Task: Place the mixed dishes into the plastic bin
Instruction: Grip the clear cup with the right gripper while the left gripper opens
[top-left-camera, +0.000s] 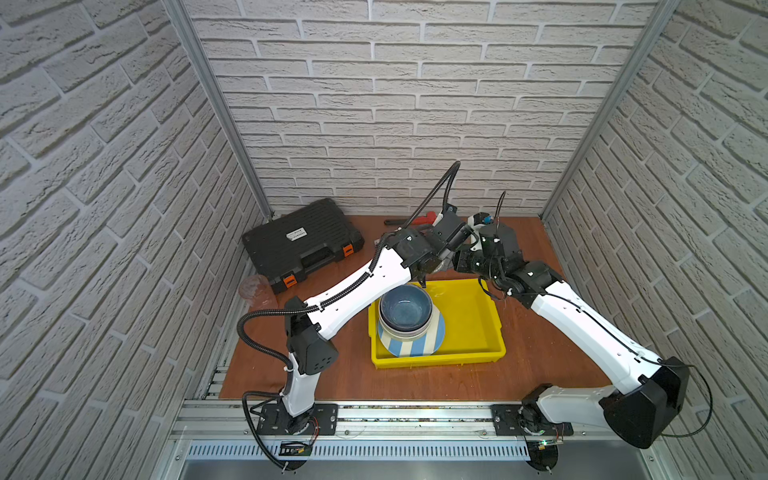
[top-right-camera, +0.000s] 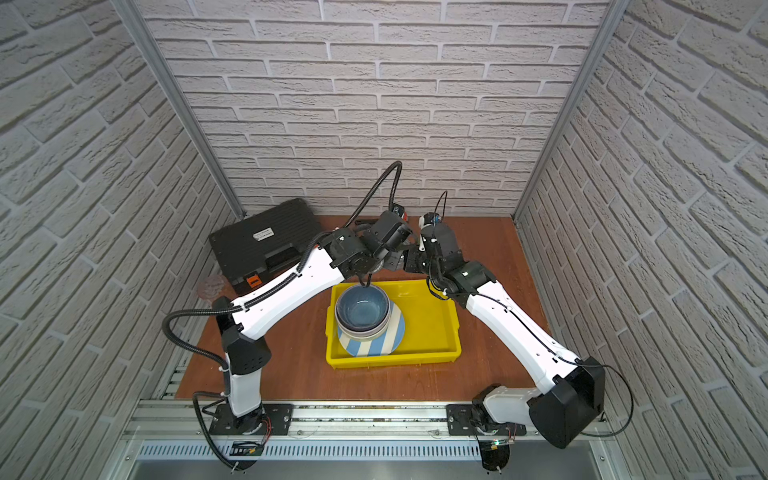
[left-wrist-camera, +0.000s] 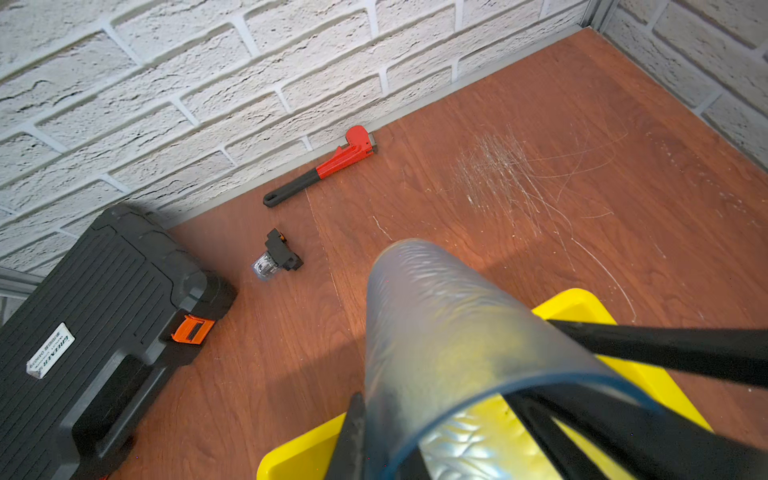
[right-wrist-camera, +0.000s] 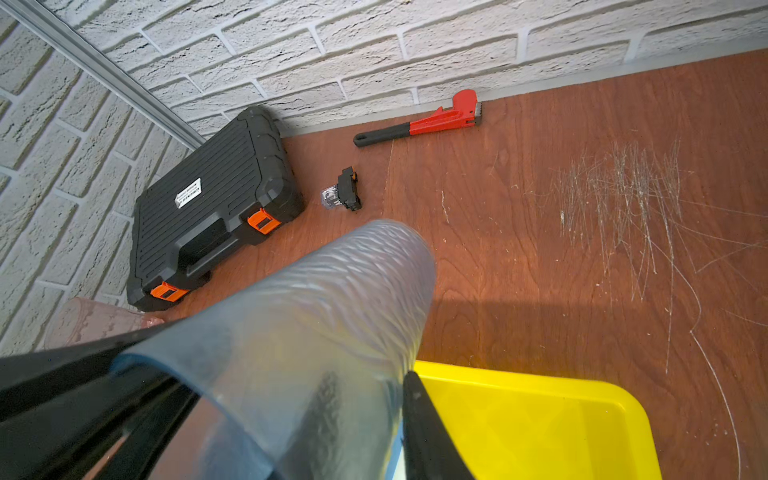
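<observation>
A translucent blue tumbler hangs on its side over the far rim of the yellow plastic bin. Both grippers meet at its mouth. My left gripper is shut on the tumbler's wall, one finger outside and one inside. My right gripper is partly open around the opposite wall, one finger outside and one inside. In the bin, a blue bowl is stacked on other bowls, on a blue-white striped plate. A pink tumbler stands at the left table edge.
A black tool case with orange latches lies at the back left. A red pipe wrench lies along the back wall. A small black and clear part sits between the case and the wrench.
</observation>
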